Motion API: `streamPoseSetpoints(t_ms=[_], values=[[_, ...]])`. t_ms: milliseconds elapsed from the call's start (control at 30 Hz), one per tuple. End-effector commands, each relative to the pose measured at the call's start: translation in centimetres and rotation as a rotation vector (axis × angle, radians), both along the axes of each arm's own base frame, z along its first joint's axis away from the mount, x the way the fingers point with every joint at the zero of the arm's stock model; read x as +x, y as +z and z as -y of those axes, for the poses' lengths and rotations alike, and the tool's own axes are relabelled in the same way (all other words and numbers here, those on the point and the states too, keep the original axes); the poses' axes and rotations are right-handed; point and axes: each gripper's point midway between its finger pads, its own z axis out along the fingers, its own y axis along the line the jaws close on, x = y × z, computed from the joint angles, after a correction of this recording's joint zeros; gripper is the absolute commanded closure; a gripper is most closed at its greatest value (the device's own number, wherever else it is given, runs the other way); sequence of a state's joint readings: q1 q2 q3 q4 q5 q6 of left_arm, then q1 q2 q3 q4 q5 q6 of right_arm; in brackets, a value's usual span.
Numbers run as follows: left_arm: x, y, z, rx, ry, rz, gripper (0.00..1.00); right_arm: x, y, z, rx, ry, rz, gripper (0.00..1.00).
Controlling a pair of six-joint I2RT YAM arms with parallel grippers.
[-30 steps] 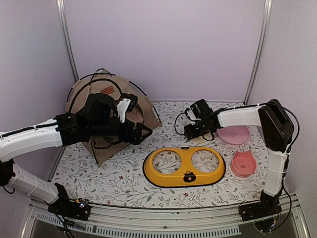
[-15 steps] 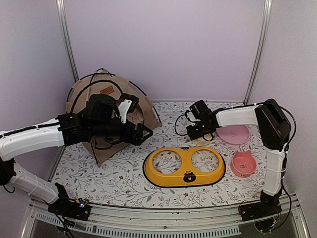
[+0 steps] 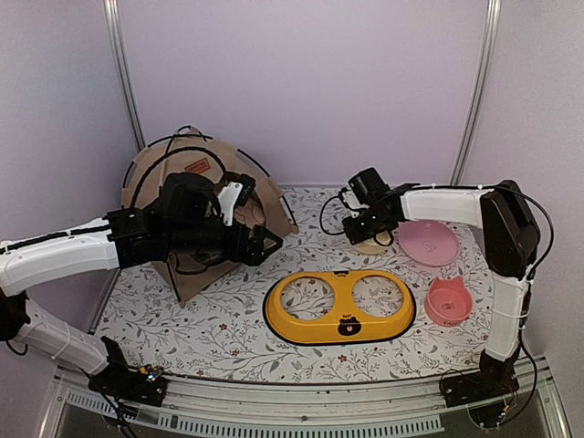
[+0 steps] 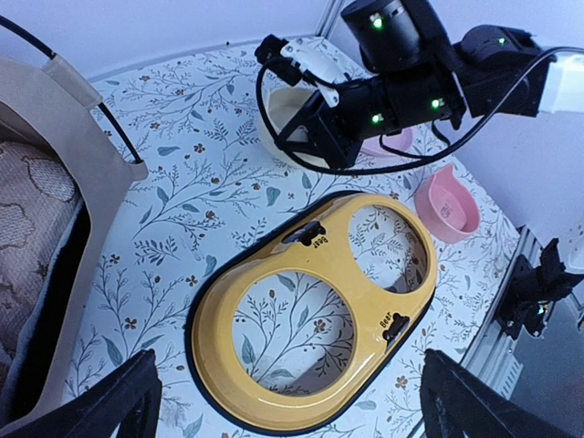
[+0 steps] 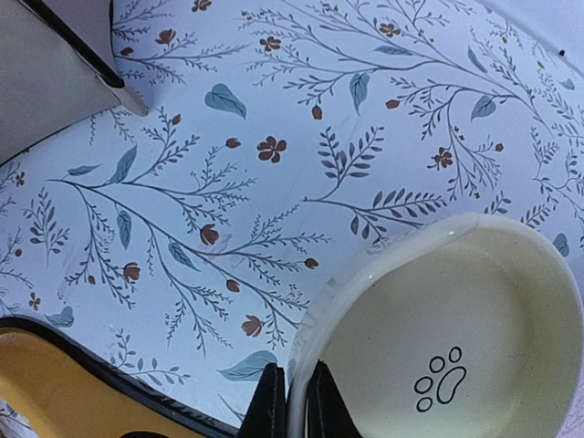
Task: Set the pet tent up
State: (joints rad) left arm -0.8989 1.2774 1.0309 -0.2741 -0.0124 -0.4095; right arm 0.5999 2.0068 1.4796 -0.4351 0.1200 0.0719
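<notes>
R arm (image 3: pixel 438 208) raised slightly, fingers (image 5: pixel 279 411) pinching cream bowl (image 5: pixel 456 338) rim.

The oval yellow plastic double-bowl tray (image 4: pixel 212 315) carries two small black bear-shaped marks (image 4: pixel 393 322) with tiny lettering that seems to read "Bear". A black paw print (image 5: pixel 437 378) sits inside the cream glossy round bowl (image 5: pixel 511 301). On the tan fabric pet tent (image 3: pixel 193 278), the small brown label patch (image 3: pixel 196 166) is unreadable

The left arm (image 3: pixel 64 257) and right arm (image 3: pixel 443 208) have smooth white shells on their long links, bulky black joints (image 3: pixel 513 228), black bases (image 3: pixel 128 379), a black left gripper (image 3: pixel 263 245) and right gripper (image 3: pixel 367 237), thin black cables (image 3: pixel 325 219), and small green lights (image 4: pixel 376 20) glowing on the right wrist.
</notes>
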Motion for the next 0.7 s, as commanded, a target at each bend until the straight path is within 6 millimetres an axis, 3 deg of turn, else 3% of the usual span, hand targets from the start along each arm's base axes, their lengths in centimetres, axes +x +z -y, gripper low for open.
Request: streamPoseSetpoints(t_ms=[0,133,300,633,667], values=[[0.6,0.3,-0.3,-0.015,0.026,0.012,0.01,1.0,9.3,-0.4,0.092,-0.008,0.165,1.00],[0.8,0.3,-0.3,-0.018,0.031,0.019,0.01,-0.8,10.9,0.1,0.143,-0.023,0.150,1.00],[1.0,0.3,0.0,-0.014,0.023,0.027,0.01,-4.6,11.9,-0.2,0.166,-0.024,0.138,1.00],[1.5,0.0,0.4,-0.019,0.012,0.035,0.01,-12.7,10.8,-1.0,0.225,-0.051,0.045,1.00],[1.6,-0.1,0.5,-0.018,0.010,0.033,0.01,-13.5,9.6,-0.7,0.213,-0.064,0.016,1.00]])
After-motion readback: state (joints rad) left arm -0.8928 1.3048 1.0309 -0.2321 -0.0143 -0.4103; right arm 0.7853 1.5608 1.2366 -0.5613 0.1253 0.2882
